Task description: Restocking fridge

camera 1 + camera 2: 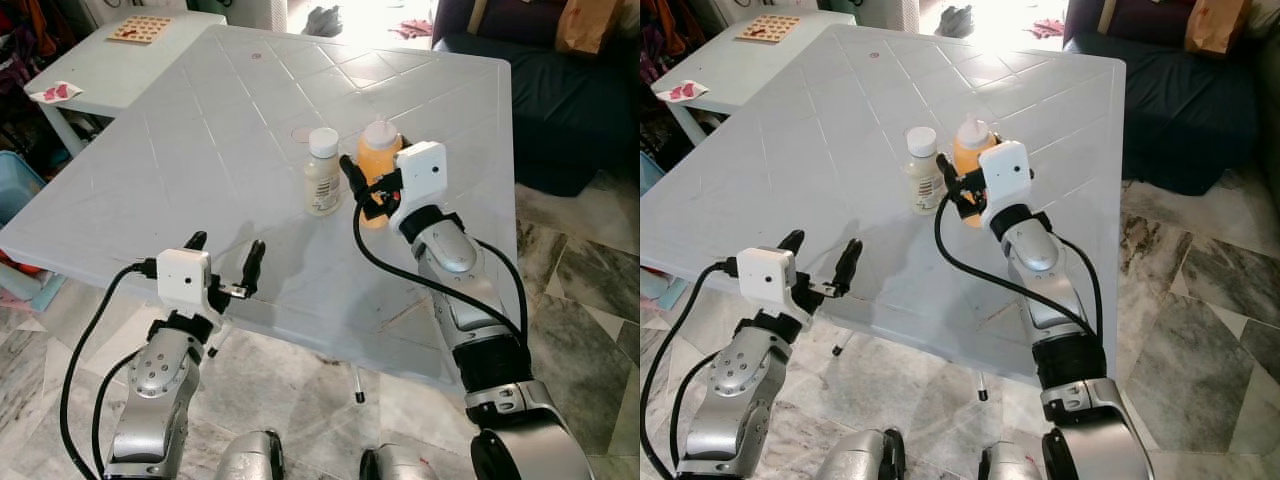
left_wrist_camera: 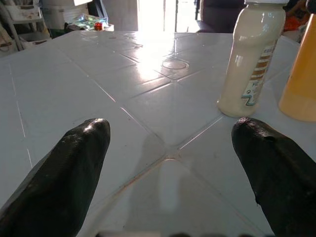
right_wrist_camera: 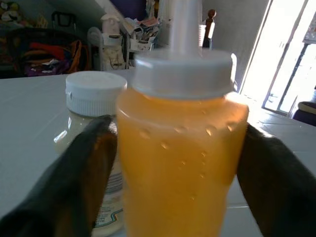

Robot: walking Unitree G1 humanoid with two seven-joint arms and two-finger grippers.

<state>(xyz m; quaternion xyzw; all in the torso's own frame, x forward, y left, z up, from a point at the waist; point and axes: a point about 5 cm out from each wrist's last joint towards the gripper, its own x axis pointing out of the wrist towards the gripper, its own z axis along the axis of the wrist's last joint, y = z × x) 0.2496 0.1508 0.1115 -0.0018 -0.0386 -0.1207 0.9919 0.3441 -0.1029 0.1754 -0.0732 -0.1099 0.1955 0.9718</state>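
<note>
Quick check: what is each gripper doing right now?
Left gripper: open, holding nothing, over the table edge.
Right gripper: fingers around the orange bottle; a firm grip cannot be told.

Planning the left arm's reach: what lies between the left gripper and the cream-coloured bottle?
Nothing but bare white table. In the left wrist view the stretch from the open left gripper to the cream-coloured bottle is clear tabletop; the orange bottle stands beside it.

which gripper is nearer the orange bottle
Right. The right gripper has its fingers on either side of the orange bottle; the left gripper hovers open near the table's front edge, well short of it.
</note>
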